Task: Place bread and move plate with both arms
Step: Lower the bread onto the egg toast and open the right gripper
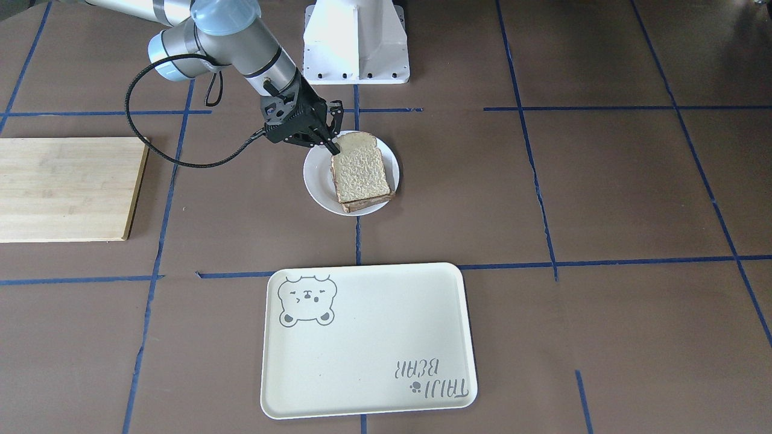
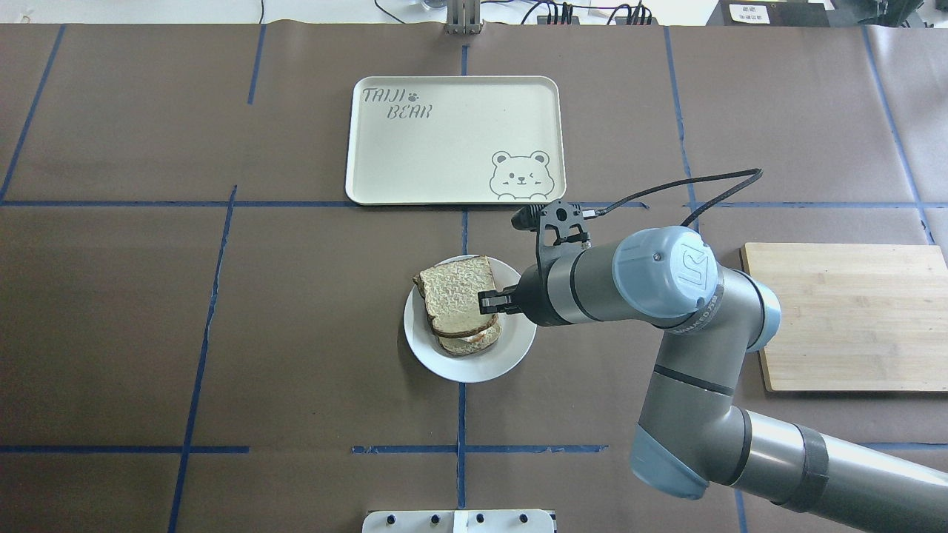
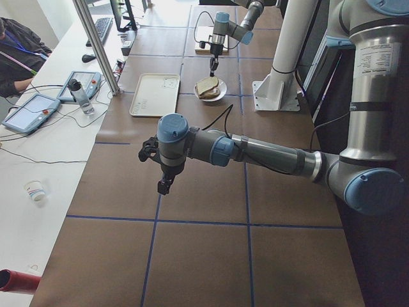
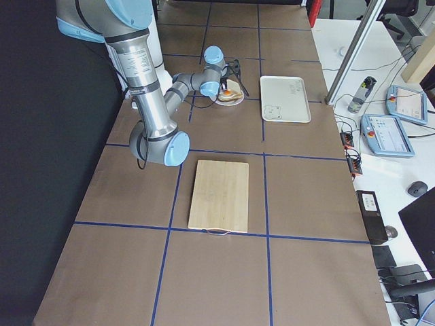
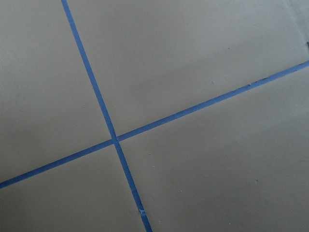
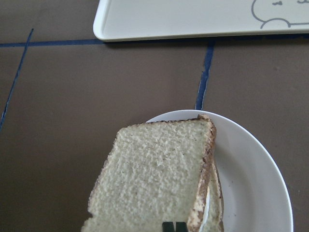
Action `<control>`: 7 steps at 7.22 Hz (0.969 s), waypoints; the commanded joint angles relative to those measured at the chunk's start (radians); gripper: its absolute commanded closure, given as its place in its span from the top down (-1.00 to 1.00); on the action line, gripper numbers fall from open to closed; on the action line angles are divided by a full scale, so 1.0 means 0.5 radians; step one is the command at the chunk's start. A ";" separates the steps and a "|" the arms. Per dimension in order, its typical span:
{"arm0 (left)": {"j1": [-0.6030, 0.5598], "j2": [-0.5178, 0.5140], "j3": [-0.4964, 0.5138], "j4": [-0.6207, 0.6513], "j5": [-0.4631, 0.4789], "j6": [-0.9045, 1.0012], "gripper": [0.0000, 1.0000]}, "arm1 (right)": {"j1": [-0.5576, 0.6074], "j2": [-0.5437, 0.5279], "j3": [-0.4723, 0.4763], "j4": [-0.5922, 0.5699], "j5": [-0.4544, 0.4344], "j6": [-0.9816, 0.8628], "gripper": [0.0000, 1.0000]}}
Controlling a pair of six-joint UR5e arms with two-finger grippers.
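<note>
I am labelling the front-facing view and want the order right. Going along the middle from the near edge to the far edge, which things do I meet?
tray → plate with bread on it → white robot base

A second slice [image 2: 474,342] lies under the bread [image 2: 459,292]. In the overhead view I only see its rim peeking out at 5 o'clock, and the rest is covered. There my right arm [image 2: 629,281] also covers the plate [image 2: 444,363] edge at about 2 o'clock.

In the right wrist view the bread and plate run off the picture at 6 o'clock. The tray [image 6: 193,19] runs off at 12 o'clock. The bread hides all of the right pincer [image 6: 174,227] but a dark tip.

The left pincer [image 3: 164,186] shows only in the left side view, too small for me to tell how its fingers stand. A person [image 3: 19,45] is cut off at 10 o'clock there.
</note>
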 commanded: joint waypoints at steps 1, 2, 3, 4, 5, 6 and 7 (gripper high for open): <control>0.000 0.000 -0.001 0.000 0.000 0.000 1.00 | -0.005 -0.055 0.001 0.000 0.002 -0.030 -1.00; 0.000 0.000 0.002 0.000 0.000 0.000 1.00 | -0.011 -0.052 -0.002 0.000 -0.001 -0.030 -1.00; 0.000 0.000 0.002 0.000 0.000 0.000 1.00 | -0.029 -0.055 -0.002 0.000 -0.019 -0.030 -1.00; 0.000 0.000 0.002 0.000 0.003 0.000 1.00 | -0.099 -0.055 -0.017 0.000 -0.141 -0.030 -1.00; 0.003 0.000 0.006 0.000 0.000 0.000 1.00 | -0.109 -0.052 -0.036 0.000 -0.163 -0.030 -1.00; 0.003 0.000 0.009 -0.003 0.003 0.000 1.00 | -0.112 -0.052 -0.039 0.000 -0.160 -0.030 -0.96; 0.003 0.000 0.009 -0.003 0.003 0.000 1.00 | -0.112 -0.052 -0.042 0.003 -0.151 -0.030 -0.62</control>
